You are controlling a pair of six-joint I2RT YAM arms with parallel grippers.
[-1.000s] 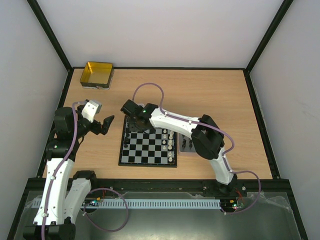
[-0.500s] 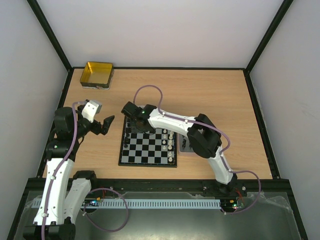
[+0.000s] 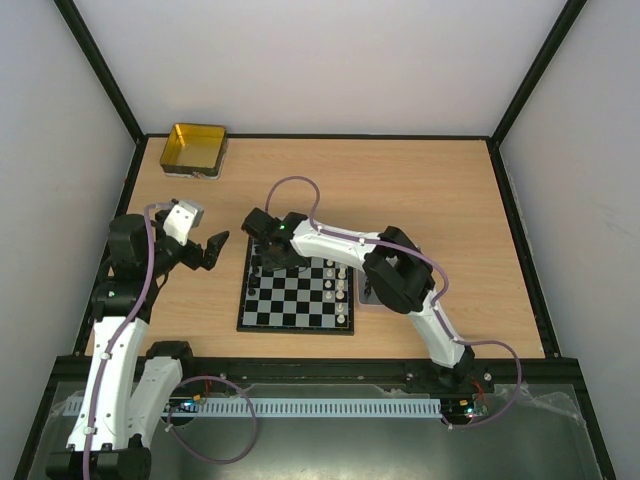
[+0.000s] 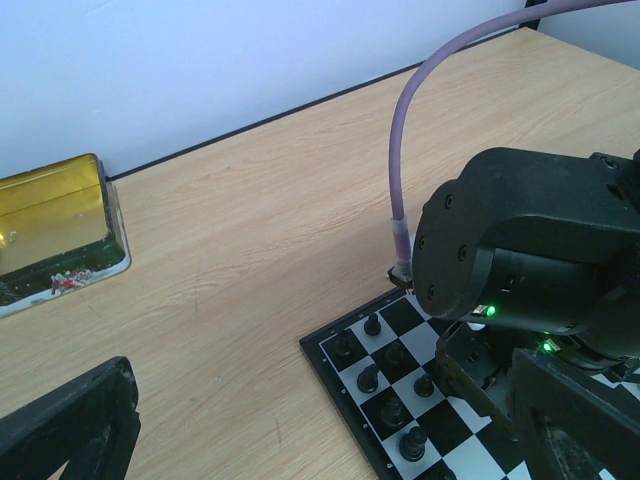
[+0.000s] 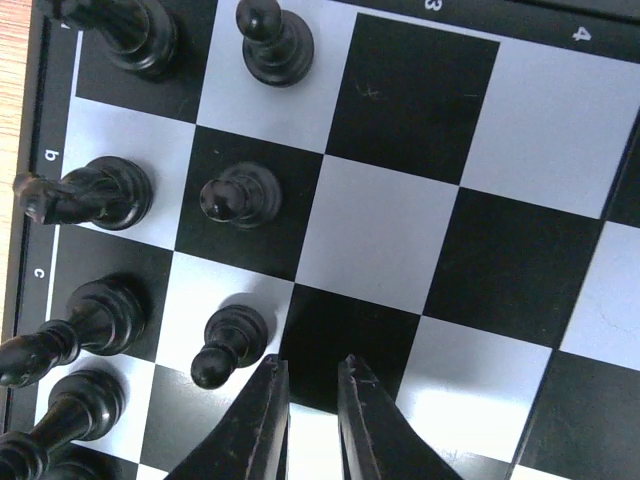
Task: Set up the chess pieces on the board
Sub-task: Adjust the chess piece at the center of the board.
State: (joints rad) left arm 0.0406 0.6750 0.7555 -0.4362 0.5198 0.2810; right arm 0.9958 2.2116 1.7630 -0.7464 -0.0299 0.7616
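Observation:
The board (image 3: 296, 300) lies at the table's middle, with black chess pieces (image 3: 255, 281) along its left side and white chess pieces (image 3: 341, 284) along its right side. My right gripper (image 3: 266, 260) hangs low over the board's far left corner. In the right wrist view its fingertips (image 5: 310, 368) stand a narrow gap apart over a black square, with nothing between them. A black pawn (image 5: 228, 344) stands just left of the left finger. My left gripper (image 3: 206, 250) is open and empty over bare table left of the board.
A gold-yellow tin (image 3: 193, 148) sits at the far left corner; it also shows in the left wrist view (image 4: 50, 225). A grey tray (image 3: 371, 296) lies right of the board, mostly under the right arm. The purple cable (image 4: 400, 170) arches above the board corner.
The right arm's elbow has swung left and its gripper has come down lower over the board's left columns. The left arm has not moved.

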